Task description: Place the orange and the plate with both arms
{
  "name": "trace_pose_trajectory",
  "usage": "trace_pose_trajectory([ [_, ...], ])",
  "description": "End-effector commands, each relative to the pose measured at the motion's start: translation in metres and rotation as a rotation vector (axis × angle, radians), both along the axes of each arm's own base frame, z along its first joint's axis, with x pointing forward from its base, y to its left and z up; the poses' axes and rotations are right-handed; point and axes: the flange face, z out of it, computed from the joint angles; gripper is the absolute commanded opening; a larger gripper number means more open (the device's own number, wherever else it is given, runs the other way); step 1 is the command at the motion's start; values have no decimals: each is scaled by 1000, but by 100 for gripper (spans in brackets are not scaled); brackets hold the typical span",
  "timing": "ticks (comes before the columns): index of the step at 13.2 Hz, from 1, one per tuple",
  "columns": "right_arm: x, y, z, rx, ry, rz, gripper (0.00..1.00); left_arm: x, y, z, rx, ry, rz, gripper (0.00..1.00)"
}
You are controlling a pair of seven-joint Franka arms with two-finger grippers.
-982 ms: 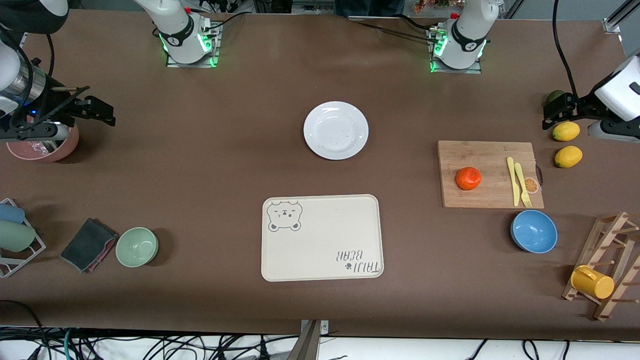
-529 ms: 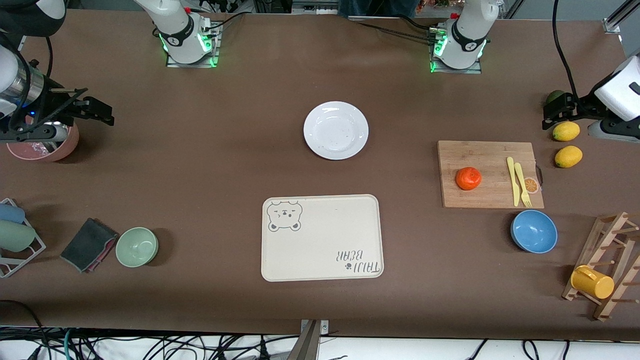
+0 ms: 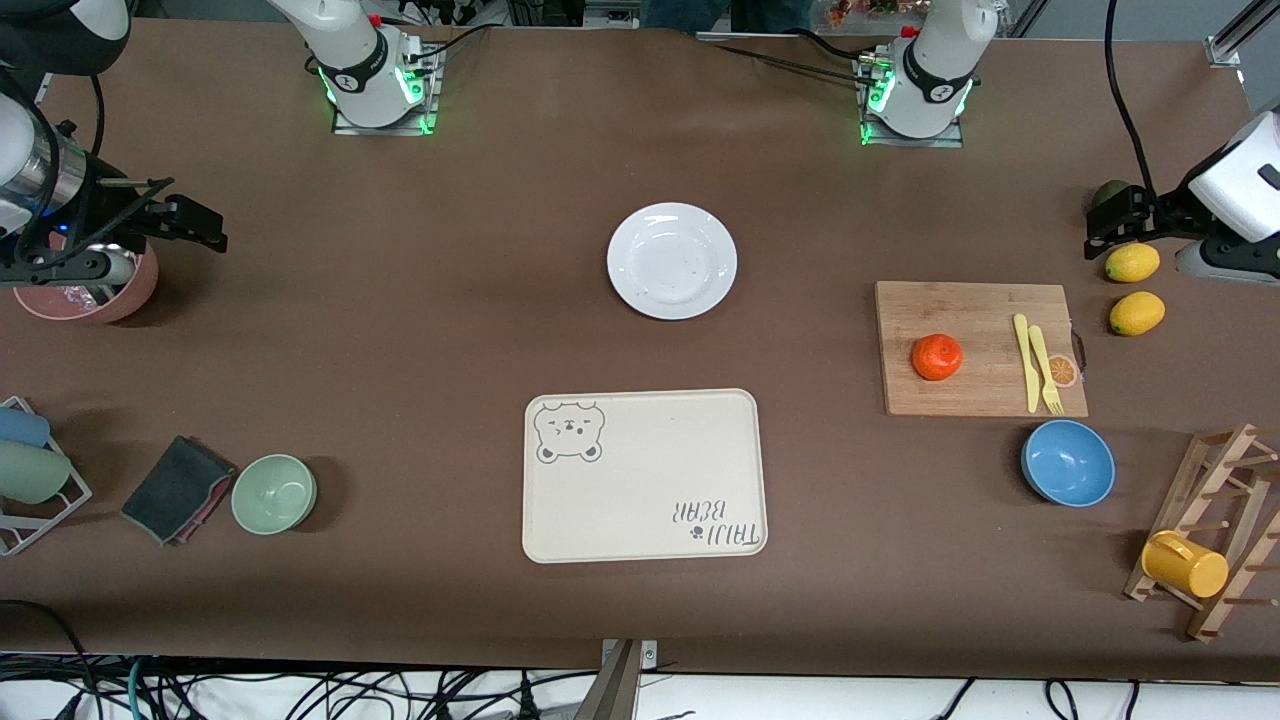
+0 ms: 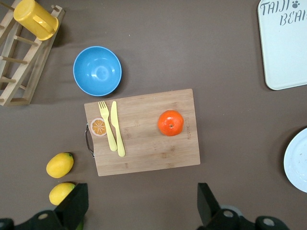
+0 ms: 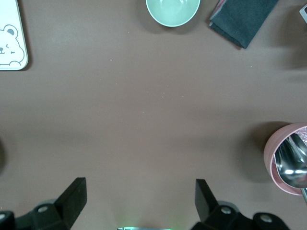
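Observation:
The orange (image 3: 937, 357) sits on a wooden cutting board (image 3: 975, 395) toward the left arm's end of the table; it also shows in the left wrist view (image 4: 171, 123). The white plate (image 3: 672, 261) lies bare at the table's middle, and its edge shows in the left wrist view (image 4: 297, 160). My left gripper (image 3: 1110, 225) (image 4: 142, 206) is open and empty in the air beside the lemons, apart from the board. My right gripper (image 3: 195, 225) is open and empty over bare table beside a pink bowl (image 5: 139, 199).
A cream bear-print tray (image 3: 645, 475) lies nearer the camera than the plate. A yellow fork and knife (image 3: 1035, 362) lie on the board, with a blue bowl (image 3: 1067, 462), two lemons (image 3: 1132, 262), a mug rack (image 3: 1210, 530), a green bowl (image 3: 274, 493), a dark cloth (image 3: 175, 490) and the pink bowl (image 3: 90, 290) around.
The right gripper has shifted very slightly toward its own end of the table. The left arm, the orange and the plate have not moved.

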Motion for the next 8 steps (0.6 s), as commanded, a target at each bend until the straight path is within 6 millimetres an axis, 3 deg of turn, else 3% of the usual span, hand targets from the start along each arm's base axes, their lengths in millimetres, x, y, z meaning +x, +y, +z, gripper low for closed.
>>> trace_pose_trajectory([
  [1, 3, -2, 6, 6, 6, 6, 100, 4, 1, 6, 13, -3, -17, 100],
  [8, 2, -1, 3, 6, 20, 10, 100, 4, 1, 6, 12, -3, -14, 100],
])
